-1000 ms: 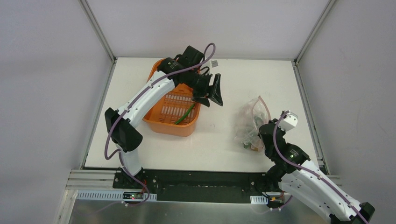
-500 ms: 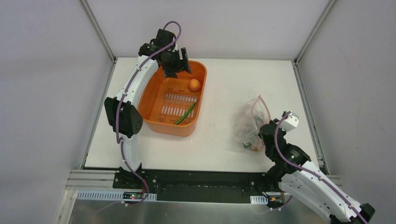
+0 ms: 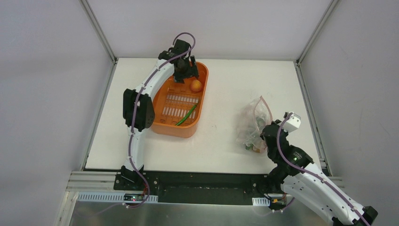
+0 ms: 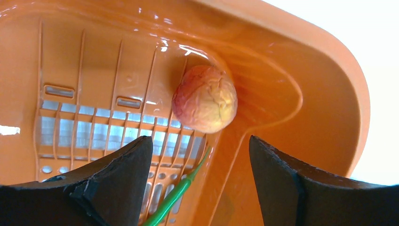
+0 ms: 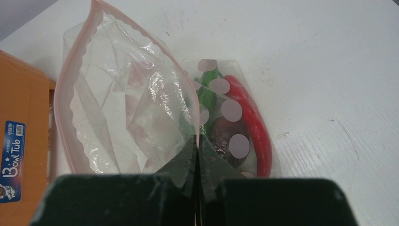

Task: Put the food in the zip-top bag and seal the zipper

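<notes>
You are at the filling step. Your left claw (image 4: 198,143) hangs wide open, holding nothing, over the far end of the orange plastic tub (image 4: 329,61), which sits toward the table's (image 3: 226,141) far left corner. Right under the claw lies a small round orange-red piece of food (image 4: 204,99), wrinkly, close to the tub's far wall. A long slim green chili (image 3: 187,115) lies at the tub's near end.

Your right claw (image 5: 196,153) is pinched tight on the clear dotted zip-top bag (image 5: 127,108), near the table's right edge, and holds its mouth up. The pink zipper strip (image 5: 59,99) gapes wide. A red chili (image 5: 251,127), a second green chili (image 5: 207,94) and a dark round piece (image 5: 226,134) are inside already.

Next, I think, you need to go straight down, close softly on the round piece, and carry it across to the bag's mouth. It may roll away.
</notes>
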